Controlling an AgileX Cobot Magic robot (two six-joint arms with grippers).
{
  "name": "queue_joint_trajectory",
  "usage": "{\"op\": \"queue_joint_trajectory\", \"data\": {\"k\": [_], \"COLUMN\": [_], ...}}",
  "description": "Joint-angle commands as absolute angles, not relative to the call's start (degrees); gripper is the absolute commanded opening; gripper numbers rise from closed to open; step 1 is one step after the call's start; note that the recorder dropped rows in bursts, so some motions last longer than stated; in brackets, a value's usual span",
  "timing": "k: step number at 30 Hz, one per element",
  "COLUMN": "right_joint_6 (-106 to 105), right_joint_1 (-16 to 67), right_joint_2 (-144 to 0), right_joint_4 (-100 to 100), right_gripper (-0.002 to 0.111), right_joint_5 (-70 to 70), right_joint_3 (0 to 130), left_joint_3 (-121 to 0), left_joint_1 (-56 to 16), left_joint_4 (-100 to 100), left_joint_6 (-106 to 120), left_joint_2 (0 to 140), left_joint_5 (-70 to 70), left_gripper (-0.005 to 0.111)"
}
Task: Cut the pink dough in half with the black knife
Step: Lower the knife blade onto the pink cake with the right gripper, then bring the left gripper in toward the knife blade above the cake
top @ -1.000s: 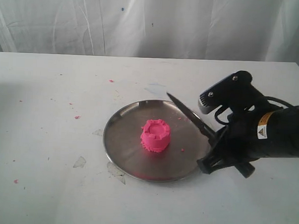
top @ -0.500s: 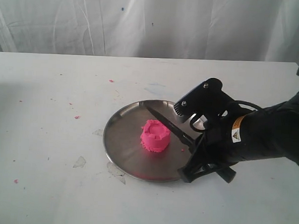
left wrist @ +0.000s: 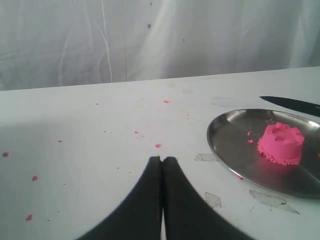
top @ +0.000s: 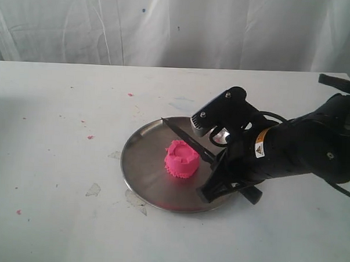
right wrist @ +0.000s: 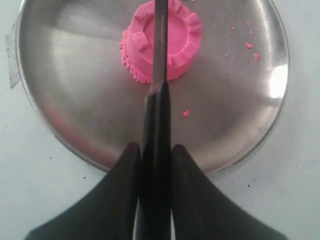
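The pink dough (top: pixel 182 158) is one squat cylinder with a dented top, standing on the round steel plate (top: pixel 144 164). My right gripper (top: pixel 213 163) is shut on the handle of the black knife (top: pixel 183 136). The blade hangs just above the dough and crosses its middle, pointing to the far left. In the right wrist view the knife (right wrist: pixel 160 45) lies over the centre of the dough (right wrist: pixel 182 37), held between the right gripper (right wrist: pixel 155 150) fingers. My left gripper (left wrist: pixel 162 160) is shut and empty, well above the table left of the plate (left wrist: pixel 225 145), with the dough (left wrist: pixel 281 144) off to the side.
Small pink crumbs dot the white table (top: pixel 57 178) and the plate. Patches of clear tape (top: pixel 93 189) stick to the table near the plate's front left rim. A white curtain (top: pixel 168 26) hangs behind the table's far edge.
My right arm has moved left with the knife. The blade went from the plate's right rim to above the middle of the dough. The dough keeps its shape.
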State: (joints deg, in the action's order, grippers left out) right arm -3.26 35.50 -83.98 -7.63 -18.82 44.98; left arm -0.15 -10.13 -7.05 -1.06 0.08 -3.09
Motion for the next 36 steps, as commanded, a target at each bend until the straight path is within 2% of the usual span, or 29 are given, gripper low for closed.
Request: {"op": "queue_joint_trajectory", "data": {"k": [1,7,11,14,18,21,25,28,32,36], "right_joint_6": [-3.9,-3.9,-3.9,-3.9,-3.9,-3.9,-3.9,-3.9,-3.9,-3.9], "right_joint_1": [35.6,35.6,35.6,35.6,35.6,35.6,35.6,35.6,35.6,35.6], "right_joint_2": [-84.4,-84.4,-84.4,-84.7,-85.6,-85.8,-85.8,-85.8,-85.8,-85.8], "right_joint_4": [-7.5,-7.5,-7.5,-7.5,-7.5,-7.5,-7.5,-7.5,-7.5,-7.5], "right_gripper": [0.000,0.000,0.000,0.000,0.000,0.000,0.000,0.000,0.000,0.000], "right_joint_5": [-17.9,-17.9,-17.4,-17.3,-17.8,-17.5,-17.4,-17.4,-17.5,-17.4], "right_joint_3": [45.6,46.2,46.2,46.2,46.2,46.2,46.2,46.2,46.2,46.2], "left_joint_3": [0.0,0.0,0.0,-2.3,-13.0,-19.6,-27.9,-33.4,-35.9,-36.1], "left_joint_1": [-10.5,-10.5,-10.5,-10.8,-14.3,-18.7,-27.6,-33.9,-33.9,-33.9], "left_joint_4": [-7.2,-9.0,-8.3,2.9,19.6,19.5,19.7,20.3,12.7,-10.9], "left_joint_6": [-1.2,-8.2,-27.7,-37.4,-53.6,-51.3,-44.6,-39.5,-36.7,-13.7], "left_joint_2": [0.0,0.0,0.0,0.0,1.3,8.4,21.5,32.4,40.7,42.1], "left_joint_5": [-3.6,-9.9,-11.0,-8.2,1.8,4.6,1.7,8.8,22.3,28.7], "left_gripper": [0.000,0.000,0.000,0.000,0.000,0.000,0.000,0.000,0.000,0.000]}}
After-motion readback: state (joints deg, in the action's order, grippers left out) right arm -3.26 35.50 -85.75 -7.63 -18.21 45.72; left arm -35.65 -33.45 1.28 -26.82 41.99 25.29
